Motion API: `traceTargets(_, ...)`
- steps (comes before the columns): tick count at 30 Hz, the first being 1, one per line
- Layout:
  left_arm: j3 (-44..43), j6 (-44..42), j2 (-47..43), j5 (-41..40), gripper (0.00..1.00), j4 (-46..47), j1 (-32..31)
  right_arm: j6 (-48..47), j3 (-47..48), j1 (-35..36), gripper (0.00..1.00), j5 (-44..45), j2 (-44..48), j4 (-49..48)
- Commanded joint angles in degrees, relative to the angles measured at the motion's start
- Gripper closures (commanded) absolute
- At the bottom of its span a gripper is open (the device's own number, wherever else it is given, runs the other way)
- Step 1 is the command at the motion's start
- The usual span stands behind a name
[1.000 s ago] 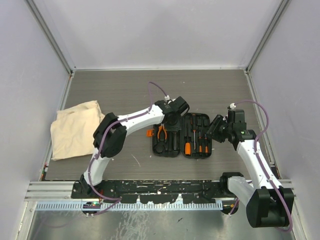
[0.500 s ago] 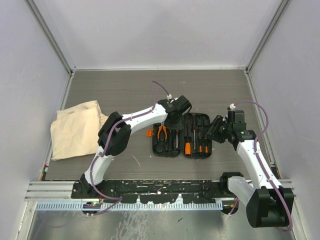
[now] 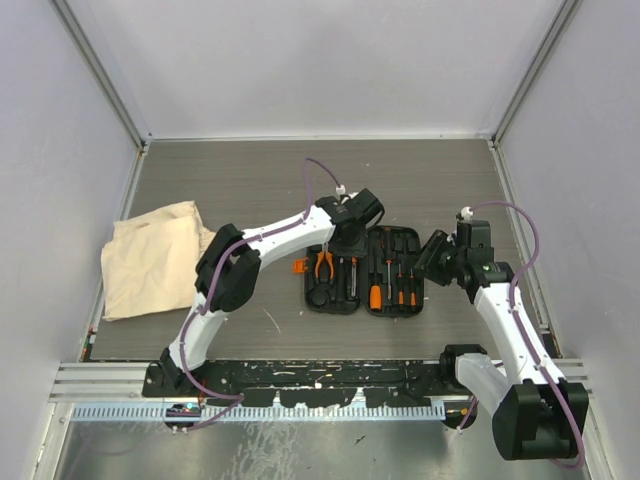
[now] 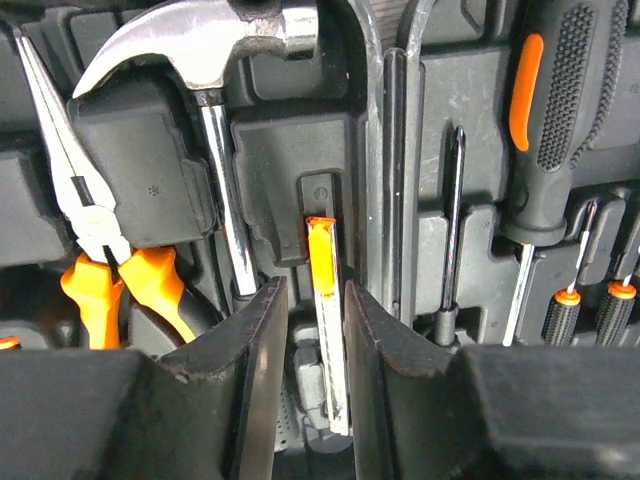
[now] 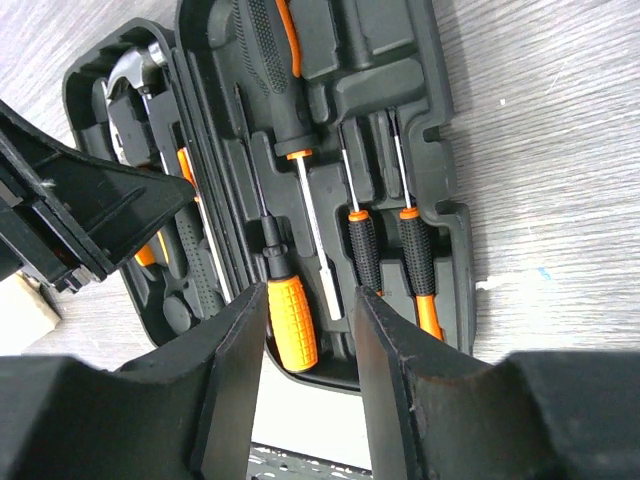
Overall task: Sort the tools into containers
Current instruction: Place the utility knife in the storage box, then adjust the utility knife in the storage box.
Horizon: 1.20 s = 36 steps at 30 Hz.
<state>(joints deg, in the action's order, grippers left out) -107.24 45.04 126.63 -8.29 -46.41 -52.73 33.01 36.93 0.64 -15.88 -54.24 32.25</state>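
Note:
The black tool case [image 3: 330, 308] lies open in mid-table. My left gripper [image 3: 345, 240] hovers low over its left half. In the left wrist view its jaws [image 4: 313, 288] stand slightly apart, and a thin orange-tipped driver [image 4: 321, 260] lies in its slot between them with a gap on the left side. The hammer [image 4: 200, 50] and the orange-handled pliers [image 4: 110, 285] sit in slots beside it. My right gripper [image 3: 432, 258] is open and empty [image 5: 310, 295] above the right half, over an orange-handled screwdriver [image 5: 292, 320] and two small drivers [image 5: 362, 250]. The beige cloth bag [image 3: 150, 258] lies far left.
An orange latch [image 3: 298, 266] sticks out from the case's left side. A thin pale scratch marks the table near the case's front left corner. Grey walls close the table on three sides.
The left arm's elbow has swung a little to the right, its wrist has shifted slightly over the case, and its jaws have parted. The right arm has not moved.

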Motion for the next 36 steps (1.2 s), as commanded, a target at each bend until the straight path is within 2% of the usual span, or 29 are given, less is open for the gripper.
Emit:
traceTargets(1, -1.7, -3.7, -6.0, -0.9, 0.70, 0.8, 0.6, -1.8, 1.3, 0.1, 0.54, 1.5, 3.7, -2.3)
traceTargets(4, -0.3, -5.9, -6.7, 2.8, 0.75, 2.2, 2.3, -3.6, 1.6, 0.1, 0.55, 1.8, 5.3, -3.3)
traceTargets(6, 1.3, -6.6, -7.4, 5.0, 0.77, 3.4, 3.6, -4.1, 3.0, 0.1, 0.60, 2.3, 5.0, -2.2)
traceTargets(10, 7.2, -9.3, -11.4, 7.3, 0.78, 7.6, 6.1, -3.7, 4.5, 1.4, 0.65, 2.5, 2.4, -1.4)
traceTargets(20, 26.8, -12.5, -27.6, 7.1, 0.75, 13.9, 11.6, 2.3, 12.8, 22.7, 0.67, 17.5, -9.4, -2.1)
traceTargets(26, 32.7, -15.5, -34.0, 7.3, 0.73, 12.3, 15.1, 4.2, 19.8, 33.8, 0.67, 25.3, -21.1, 0.9)
traceTargets(31, 34.3, -18.7, -35.9, 4.8, 0.72, 11.3, 16.4, 5.3, 23.1, 38.0, 0.68, 27.6, -27.6, 1.7)
traceTargets(36, 35.7, -19.1, -35.7, 5.8, 0.74, 12.2, 17.5, 4.8, 26.8, 40.0, 0.71, 28.8, -33.0, 3.6)
